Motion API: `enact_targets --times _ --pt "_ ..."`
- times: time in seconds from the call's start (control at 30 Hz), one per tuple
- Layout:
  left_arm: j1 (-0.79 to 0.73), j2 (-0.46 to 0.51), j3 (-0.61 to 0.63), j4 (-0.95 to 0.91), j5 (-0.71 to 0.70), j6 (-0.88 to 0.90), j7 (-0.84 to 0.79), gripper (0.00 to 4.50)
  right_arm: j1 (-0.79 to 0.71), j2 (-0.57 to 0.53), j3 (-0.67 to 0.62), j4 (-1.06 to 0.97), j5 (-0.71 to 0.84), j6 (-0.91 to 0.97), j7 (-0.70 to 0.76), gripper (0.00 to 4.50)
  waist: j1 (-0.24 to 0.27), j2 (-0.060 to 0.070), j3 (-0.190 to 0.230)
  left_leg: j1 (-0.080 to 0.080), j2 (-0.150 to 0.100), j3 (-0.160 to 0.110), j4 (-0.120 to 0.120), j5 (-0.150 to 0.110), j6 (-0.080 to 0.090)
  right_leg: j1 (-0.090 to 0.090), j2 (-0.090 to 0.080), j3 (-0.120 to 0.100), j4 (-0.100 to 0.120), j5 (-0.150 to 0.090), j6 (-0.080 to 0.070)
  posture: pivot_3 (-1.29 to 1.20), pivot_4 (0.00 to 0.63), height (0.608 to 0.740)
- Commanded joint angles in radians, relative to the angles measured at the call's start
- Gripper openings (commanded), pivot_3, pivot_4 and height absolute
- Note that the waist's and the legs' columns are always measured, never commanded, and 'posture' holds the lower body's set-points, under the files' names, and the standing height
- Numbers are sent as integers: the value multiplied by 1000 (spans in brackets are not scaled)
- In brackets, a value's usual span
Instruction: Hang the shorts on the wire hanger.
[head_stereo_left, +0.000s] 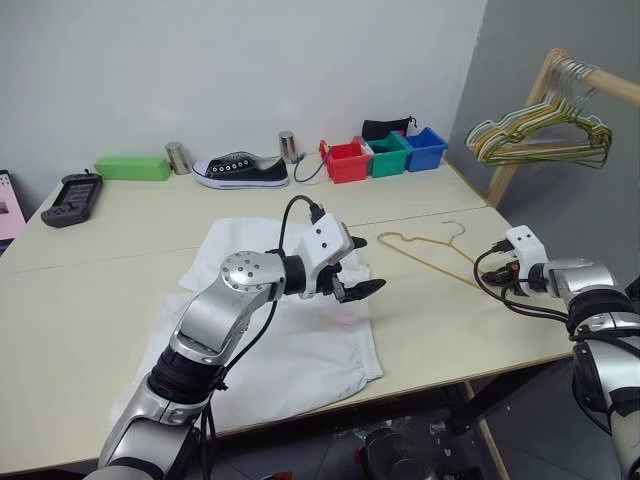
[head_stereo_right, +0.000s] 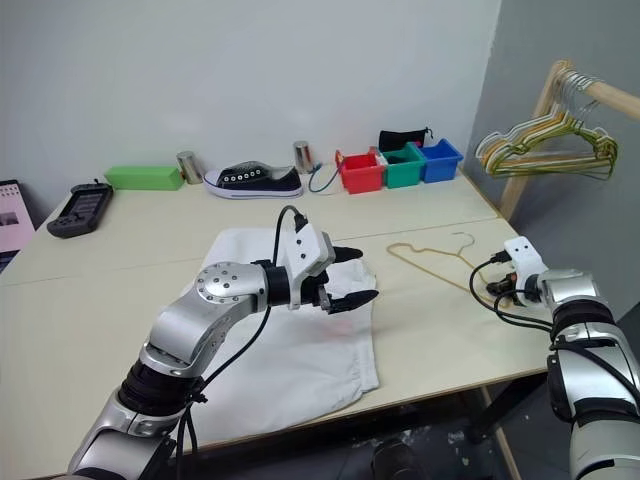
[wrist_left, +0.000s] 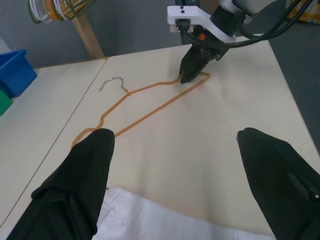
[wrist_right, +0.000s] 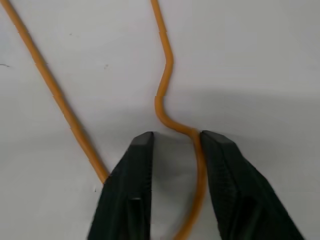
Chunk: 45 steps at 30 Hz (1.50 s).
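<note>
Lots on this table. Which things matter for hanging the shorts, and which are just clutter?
In the job:
- shorts, spread on the table
- wire hanger, flat on the table
- right gripper, at the hanger's corner
- left gripper, open above the shorts

Lying about:
- sneaker
- red, green and blue bins
- green box
- two metal cans
- handheld controller
- hangers on the rack
</note>
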Motion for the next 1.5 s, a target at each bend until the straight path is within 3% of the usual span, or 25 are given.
enact_targets --times 0.03,0.13,0.33,0.57,0.73,0.83,1.13,1.5 --pt "-20 8 26 -26 5 -11 10 4179 17 -4 26 19 -46 -35 -9 515 3 0 0 0 0 0 0 0 0 0 0 0 0 0 0 -247 28 740" --pt "-21 6 32 -17 8 -14 19 4179 19 -4 32 1 -56 -60 0 13 7 0 0 0 0 0 0 0 0 0 0 0 0 0 0 -247 28 740" --pt "-43 43 97 36 0 -24 19 4179 27 -20 50 -189 -82 -249 19 13 4 1 1 0 0 0 0 0 0 -1 0 0 0 0 0 -250 27 740" --pt "-166 152 235 288 2 -109 -13 4179 46 -98 135 -451 -238 -699 -78 13 -1 4 2 -3 0 0 -2 0 0 -6 0 1 2 1 2 -263 31 740" --pt "-328 230 291 487 -61 -123 -163 4179 0 -165 251 -482 -525 -1053 -366 13 11 5 2 -16 -1 1 -2 0 0 -18 -1 1 2 4 7 -256 28 740" --pt "-392 257 303 554 -130 -48 -291 4179 -25 -168 286 -493 -652 -1144 -536 13 12 5 2 -17 -1 2 -3 0 0 -21 -1 2 3 3 6 -257 28 740" --pt "-407 326 176 664 -59 -103 -548 4179 -46 -141 290 -650 -790 -1230 -717 13 11 6 2 -15 -1 1 -5 0 0 -21 0 2 5 2 5 -273 33 740" --pt "-319 338 102 557 4 -140 -625 4179 -85 -118 290 -668 -818 -1181 -693 13 8 6 2 -13 0 1 -4 0 0 -22 0 2 14 0 1 -289 30 740"
